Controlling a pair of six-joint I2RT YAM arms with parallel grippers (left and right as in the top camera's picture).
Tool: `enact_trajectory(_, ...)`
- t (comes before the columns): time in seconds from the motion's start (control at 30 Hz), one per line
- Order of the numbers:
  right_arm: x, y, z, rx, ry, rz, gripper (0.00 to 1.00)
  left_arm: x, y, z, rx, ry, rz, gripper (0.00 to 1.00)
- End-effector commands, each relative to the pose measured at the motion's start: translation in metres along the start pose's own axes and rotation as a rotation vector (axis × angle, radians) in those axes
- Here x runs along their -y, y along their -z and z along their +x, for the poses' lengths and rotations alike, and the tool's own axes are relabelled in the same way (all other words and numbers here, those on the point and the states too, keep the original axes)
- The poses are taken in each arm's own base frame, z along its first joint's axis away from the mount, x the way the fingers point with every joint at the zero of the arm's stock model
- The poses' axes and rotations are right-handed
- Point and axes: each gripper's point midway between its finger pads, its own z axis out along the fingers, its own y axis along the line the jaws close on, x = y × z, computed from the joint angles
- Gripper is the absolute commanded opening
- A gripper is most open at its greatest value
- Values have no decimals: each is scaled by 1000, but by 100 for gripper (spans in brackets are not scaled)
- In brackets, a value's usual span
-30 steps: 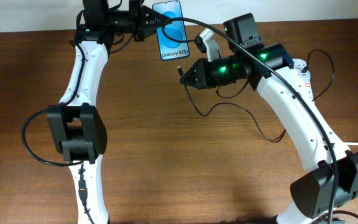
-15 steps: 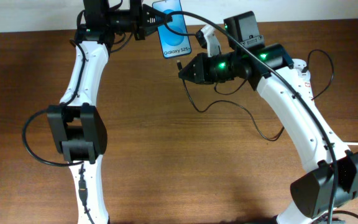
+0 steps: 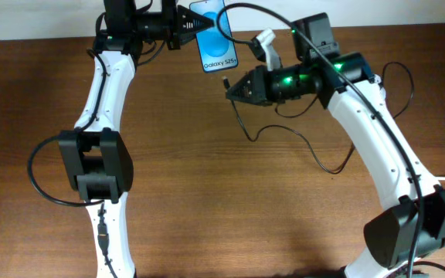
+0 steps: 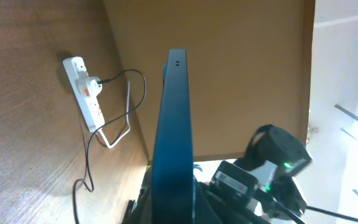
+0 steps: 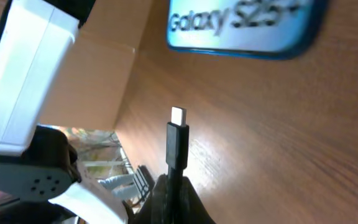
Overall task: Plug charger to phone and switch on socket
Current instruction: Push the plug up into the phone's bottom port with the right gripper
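Two arms meet at the far edge of your table (image 3: 207,201), a matte brown top with fine wood grain, and a pale wall (image 3: 408,11) runs behind it in the overhead view. Your left gripper (image 3: 190,25) is clamped on the phone (image 3: 215,37), a slim rectangle with a dark frame and a glossy bright blue screen reading "Galaxy S25", held up at that back edge. From the left wrist you see the phone edge-on, a thin blue-black slab rising between the fingers, with a flat tan panel and a bright white room beyond. Your right gripper (image 3: 229,91) is pinched tight on the charger (image 5: 177,140), gripping the small black plug so its pale metal tip stands clear above the fingertips. That tip points at the phone's lower edge, near it but not touching. The thin black cable trails off in loose curves across the wood. Off on the tabletop lies the socket (image 4: 86,93), a narrow white plastic strip with a red mark, a black lead plugged into it and a white cord (image 4: 114,138) looping beside it.
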Motion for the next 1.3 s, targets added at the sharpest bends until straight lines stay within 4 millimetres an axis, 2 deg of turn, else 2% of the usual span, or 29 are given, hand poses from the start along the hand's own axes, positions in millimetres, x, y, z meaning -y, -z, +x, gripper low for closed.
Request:
enact_trajectory(0.0,7,-8,11,-27,20,-83,4,14,5,3,-26,-33,20,0)
enact_trajectory(0.13,22,-21,0,39,-13,-120,4,16,3,5,-40,-51,28,0)
enact_trajectory(0.43,25,-21,-11,86,-31,-82,4,14,2,1,-14,-45,14,0)
enact_trajectory(0.53,19,-17,-12,115,-17,-33,4,11,3,-3,8,-39,2,0)
enact_trajectory(0.7,-5,0,-15,193,49,49,4,11,2,-3,9,-39,1,0)
enact_trajectory(1.27,9,-8,-10,162,14,71,4,16,-10,10,-58,9,28,0)
